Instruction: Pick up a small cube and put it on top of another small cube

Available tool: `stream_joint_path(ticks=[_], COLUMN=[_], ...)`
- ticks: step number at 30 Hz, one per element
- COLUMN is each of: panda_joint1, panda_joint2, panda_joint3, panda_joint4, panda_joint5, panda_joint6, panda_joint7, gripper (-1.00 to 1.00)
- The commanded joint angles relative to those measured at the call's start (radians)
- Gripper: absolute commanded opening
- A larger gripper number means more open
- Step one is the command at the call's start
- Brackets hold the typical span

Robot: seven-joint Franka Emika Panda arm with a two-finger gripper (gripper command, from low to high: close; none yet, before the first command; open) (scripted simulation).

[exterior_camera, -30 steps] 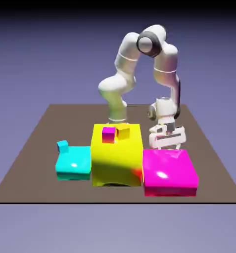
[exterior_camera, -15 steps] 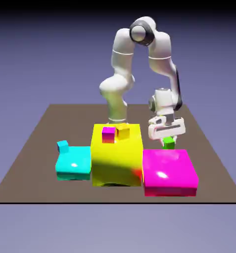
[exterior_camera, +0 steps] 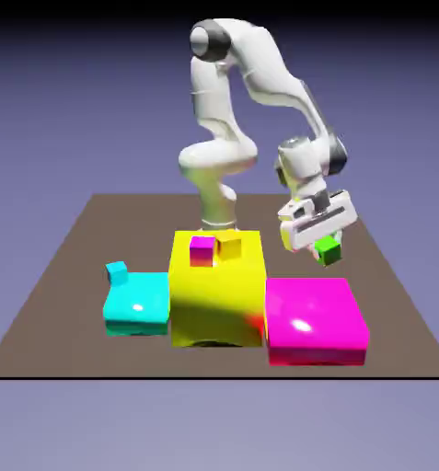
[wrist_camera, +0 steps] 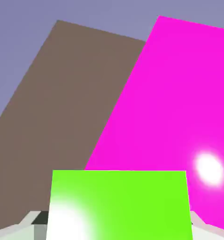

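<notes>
claw (exterior_camera: 326,241) jaws are closed on the green cube (exterior_camera: 329,250), which is held in the air, tilted, above the far edge of the magenta block (exterior_camera: 315,317). in the hand view, the cube (wrist_camera: 118,204) is seen large between the fingertips.

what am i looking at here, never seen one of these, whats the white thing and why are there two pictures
It is a computer-rendered scene. The white thing is a robot arm standing on a brown table. One picture is taken from outside, facing the arm. The other comes from a camera on the arm's hand, looking along its fingers.

On the table sit three big blocks: cyan, yellow and magenta. A small cyan cube rests on the cyan block; a small magenta cube and a small orange-yellow cube rest on the yellow block.

The hand is shut on a small green cube, held in the air above the magenta block. That cube fills the bottom of the hand picture.
</notes>
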Motion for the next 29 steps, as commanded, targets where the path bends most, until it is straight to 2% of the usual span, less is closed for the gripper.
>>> stream_joint_path(ticks=[1, 16, 19, 26, 27, 29], panda_joint1=[-0.034, -0.545, -0.584, -0.556, -0.556, -0.560], panda_joint2=[-0.036, -0.573, -0.585, -0.399, -0.399, -0.430], panda_joint3=[-0.007, -0.109, -0.078, -0.058, -0.058, -0.061], panda_joint4=[0.000, -0.007, -0.047, -0.127, -0.127, -0.114], panda_joint5=[-0.028, -0.456, -0.492, -0.452, -0.452, -0.459], panda_joint6=[-0.034, -0.531, -0.526, -0.260, -0.260, -0.303], panda_joint7=[0.003, 0.056, 0.083, 0.067, 0.067, 0.069], gripper=[-1.00, -1.00, -1.00, -1.00, 1.00, 1.00])
